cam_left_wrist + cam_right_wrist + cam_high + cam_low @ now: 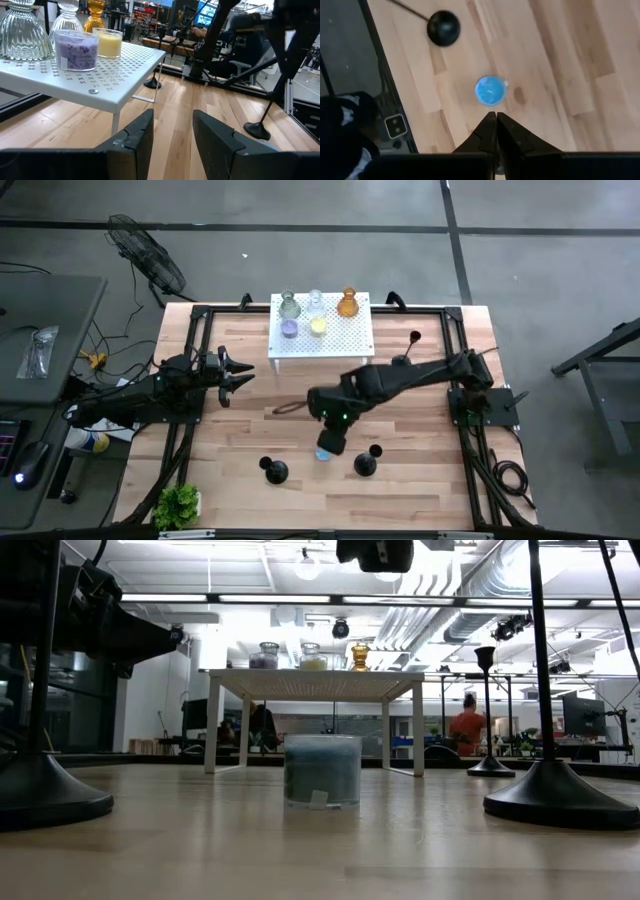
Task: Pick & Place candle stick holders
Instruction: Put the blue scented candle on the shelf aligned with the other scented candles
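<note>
A blue glass cup stands upright on its base on the wooden table, near the front centre. My right gripper is shut and empty, hanging well above the cup, fingers pointing down; in the low view only its tip shows. Three black holders stand on their round bases: two near the front and one at the far right. My left gripper is open and empty at the table's left, pointing right across the table, past the front of the stand.
A white perforated stand at the far centre carries greenish, clear, amber, purple and yellow cups. A green plant sits at the front left corner. Black rails run along the table's left and right sides.
</note>
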### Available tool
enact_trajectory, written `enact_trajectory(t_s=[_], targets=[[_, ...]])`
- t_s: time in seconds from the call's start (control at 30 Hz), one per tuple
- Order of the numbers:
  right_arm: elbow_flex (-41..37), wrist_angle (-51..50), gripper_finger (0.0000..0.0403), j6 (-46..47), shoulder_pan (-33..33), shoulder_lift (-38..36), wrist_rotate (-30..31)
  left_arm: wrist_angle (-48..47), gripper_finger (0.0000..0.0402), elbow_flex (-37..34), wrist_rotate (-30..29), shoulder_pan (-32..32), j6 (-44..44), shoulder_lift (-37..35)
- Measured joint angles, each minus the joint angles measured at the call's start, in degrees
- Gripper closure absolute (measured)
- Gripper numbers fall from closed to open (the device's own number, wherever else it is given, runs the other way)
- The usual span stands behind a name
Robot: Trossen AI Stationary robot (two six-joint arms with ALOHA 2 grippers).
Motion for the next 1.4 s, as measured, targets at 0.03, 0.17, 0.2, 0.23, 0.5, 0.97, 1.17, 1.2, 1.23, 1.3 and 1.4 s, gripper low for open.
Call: enact_trajectory(t_s=[0.03,0.17,0.2,0.23,0.5,0.97,1.17,1.2,1.23,1.3,1.4], targets=[[0.0,0.05,0.0399,-0.05,0.5,0.45,-0.05,0.01,0.0268,0.0,0.01,0.01,0.01,0.0],[0.0,0.32,0.0399,0.6,2.07,2.01,0.35,0.01,0.0268,0.0,0.01,0.01,0.01,-0.02],[0.0,0.3,0.0398,1.31,2.39,2.04,0.64,0.01,0.0268,0.0,0.0,0.01,0.0,-0.01],[0.0,0.31,0.0398,2.19,2.71,2.03,1.37,0.0,0.0268,0.0,-0.01,0.0,0.0,-0.02],[-0.31,-0.22,0.0326,13.22,4.17,2.4,5.77,0.0,0.0268,0.0,0.0,-0.01,0.01,-0.02],[-8.71,9.28,0.016,40.31,4.07,7.28,3.29,0.01,0.0268,0.0,0.01,-0.01,0.0,0.0],[-8.75,10.09,0.013,44.7,3.72,9.2,4.46,0.0,0.0268,0.0,0.01,0.0,0.01,0.0],[-8.74,10.47,0.0125,45.12,3.7,9.35,4.5,0.01,0.0268,0.0,0.01,0.0,0.0,0.0],[-8.74,10.47,0.0121,45.35,3.68,9.45,4.49,-0.01,0.0268,0.0,0.01,0.01,0.01,0.0],[-8.68,10.71,0.0112,45.86,3.72,10.11,4.86,0.01,0.0268,0.0,0.01,0.0,0.0,0.0],[-8.7,11.22,0.0102,46.97,3.72,10.8,4.95,-0.01,0.0268,0.0,-0.01,0.01,0.0,-0.01]])
